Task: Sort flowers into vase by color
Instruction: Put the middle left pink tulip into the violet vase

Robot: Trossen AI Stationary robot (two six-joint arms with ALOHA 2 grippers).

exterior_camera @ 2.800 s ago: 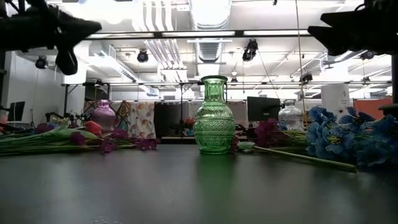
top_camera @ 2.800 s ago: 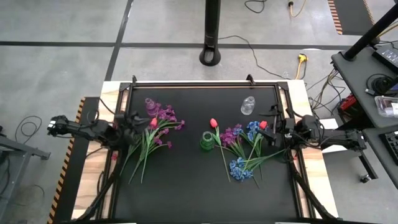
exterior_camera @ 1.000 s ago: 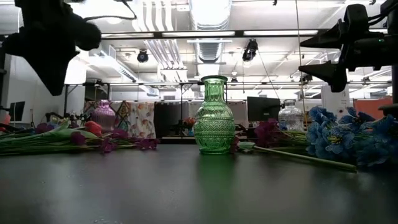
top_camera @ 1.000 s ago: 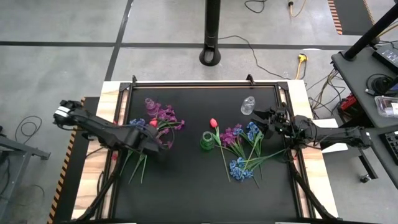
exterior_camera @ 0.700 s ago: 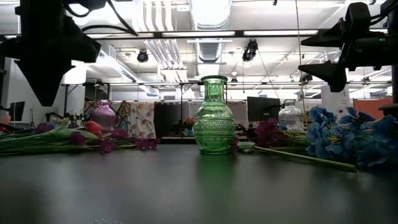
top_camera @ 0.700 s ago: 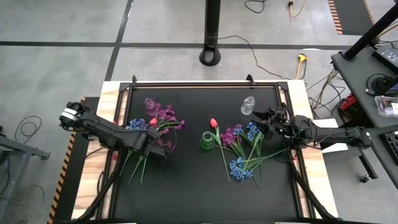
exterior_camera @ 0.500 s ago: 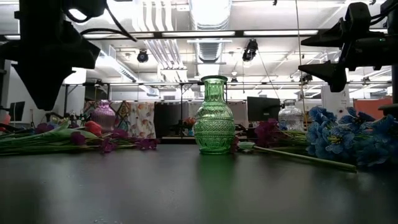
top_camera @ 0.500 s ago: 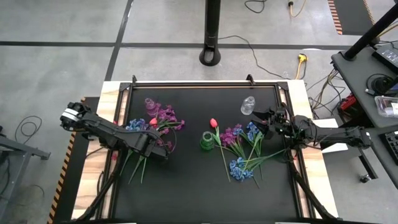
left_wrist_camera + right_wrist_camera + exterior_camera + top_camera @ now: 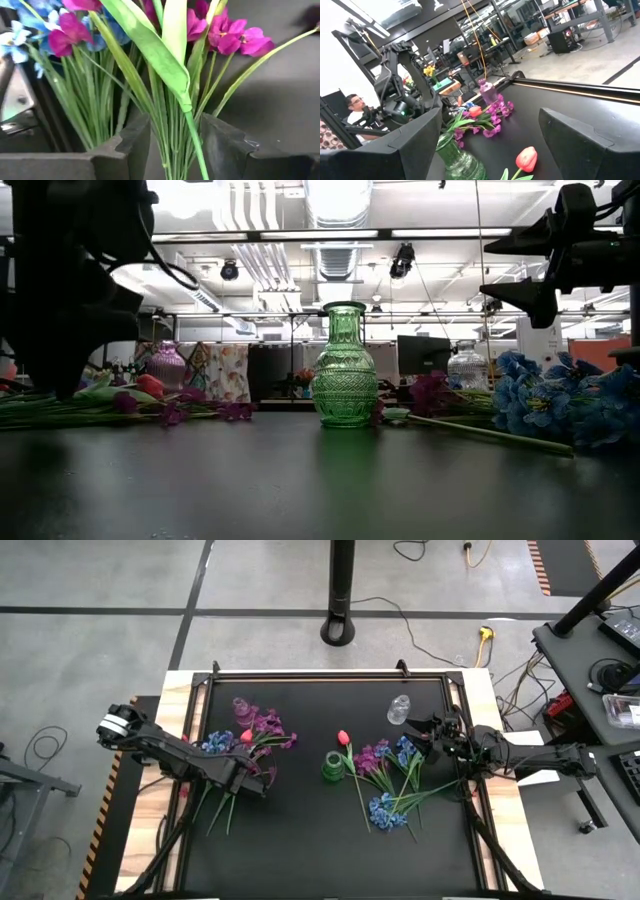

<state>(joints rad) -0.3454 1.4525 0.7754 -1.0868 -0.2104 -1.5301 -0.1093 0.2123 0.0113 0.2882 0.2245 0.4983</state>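
From table height you see the left arm (image 9: 70, 280) as a big dark mass hanging low over the flowers (image 9: 120, 402) lying on the black table (image 9: 300, 480); its fingers can't be made out. Past it, away from that arm, stands the green vase (image 9: 345, 367), upright, with a purple vase (image 9: 166, 366) farther back. The right gripper (image 9: 520, 270) hangs high above the blue blooms (image 9: 560, 410) and magenta sprays (image 9: 430, 395), its dark fingers pointing toward the green vase.

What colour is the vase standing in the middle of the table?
The vase is green patterned glass; the low view shows it best.
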